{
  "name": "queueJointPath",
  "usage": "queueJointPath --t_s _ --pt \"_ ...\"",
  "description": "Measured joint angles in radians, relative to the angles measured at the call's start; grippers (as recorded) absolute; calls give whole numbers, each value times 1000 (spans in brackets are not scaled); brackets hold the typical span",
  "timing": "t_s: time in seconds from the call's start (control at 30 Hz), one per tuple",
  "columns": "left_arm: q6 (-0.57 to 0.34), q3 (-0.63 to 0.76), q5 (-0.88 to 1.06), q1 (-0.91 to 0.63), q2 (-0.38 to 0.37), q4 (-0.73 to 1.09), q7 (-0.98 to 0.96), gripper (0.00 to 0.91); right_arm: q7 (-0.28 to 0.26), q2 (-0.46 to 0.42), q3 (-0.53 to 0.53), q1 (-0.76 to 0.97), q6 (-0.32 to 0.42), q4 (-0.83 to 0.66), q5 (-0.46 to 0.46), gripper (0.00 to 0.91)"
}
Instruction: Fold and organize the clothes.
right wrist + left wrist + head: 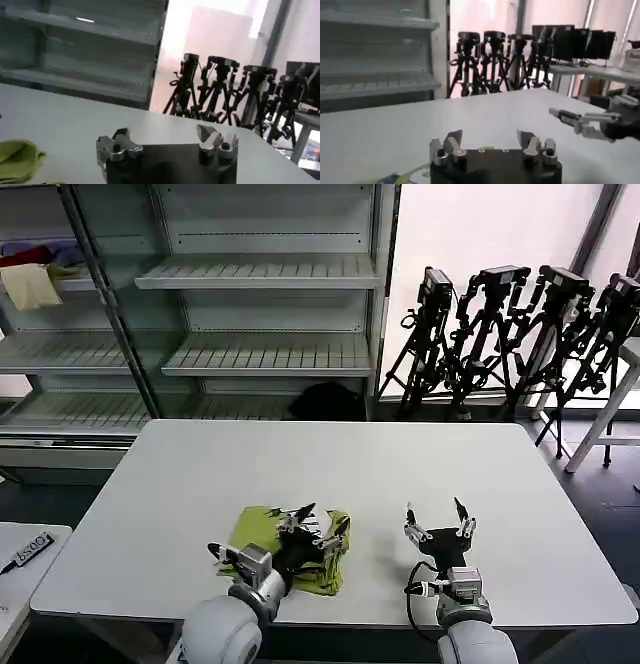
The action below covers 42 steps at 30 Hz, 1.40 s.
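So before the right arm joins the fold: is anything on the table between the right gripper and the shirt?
Nothing visible: bare white table separates the open right gripper from the lime shirt. The open left gripper hovers over the shirt's right side.

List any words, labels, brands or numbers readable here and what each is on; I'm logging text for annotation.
No text can be read.
The dark device on the side table at the left carries light marks, too small to read.
The yellow-green shirt under the left claw shows no legible print.
The tripods show no readable brand.
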Motion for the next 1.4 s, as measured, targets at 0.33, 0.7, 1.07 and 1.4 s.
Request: queueJointPath --t_s 0.33,0.7,1.07,1.4 --pt "-6 -245 -56 51 57 12 29 907 -1 9 -17 16 3 -23 1 907" --pt "-26 -345 -24 144 49 65 57 907 0 7 -12 17 5 -37 1 907" --pt "-33 -349 4 164 14 110 56 786 2 5 -5 11 9 -42 1 907" --pt "-21 -335 -12 183 -10 110 58 20 4 5 -5 14 9 -45 1 907"
